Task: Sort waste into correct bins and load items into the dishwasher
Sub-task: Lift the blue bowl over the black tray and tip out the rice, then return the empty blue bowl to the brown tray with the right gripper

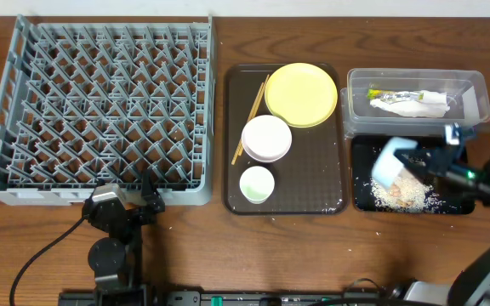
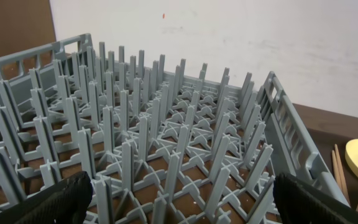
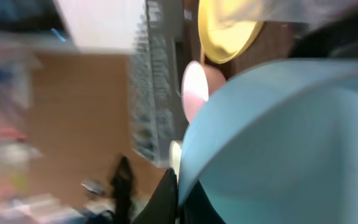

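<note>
Hanging tilted over the rice scraps (image 1: pixel 403 195) in the black tray (image 1: pixel 459 205), the light-blue bowl (image 1: pixel 389 165) is clasped by the right gripper (image 1: pixel 421 161), the left gripper (image 1: pixel 150 197) being spread wide.

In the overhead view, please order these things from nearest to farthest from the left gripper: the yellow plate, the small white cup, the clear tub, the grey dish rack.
From the left gripper:
1. grey dish rack, directly ahead.
2. small white cup, to its right.
3. yellow plate, farther right and back.
4. clear tub, far right.
</note>
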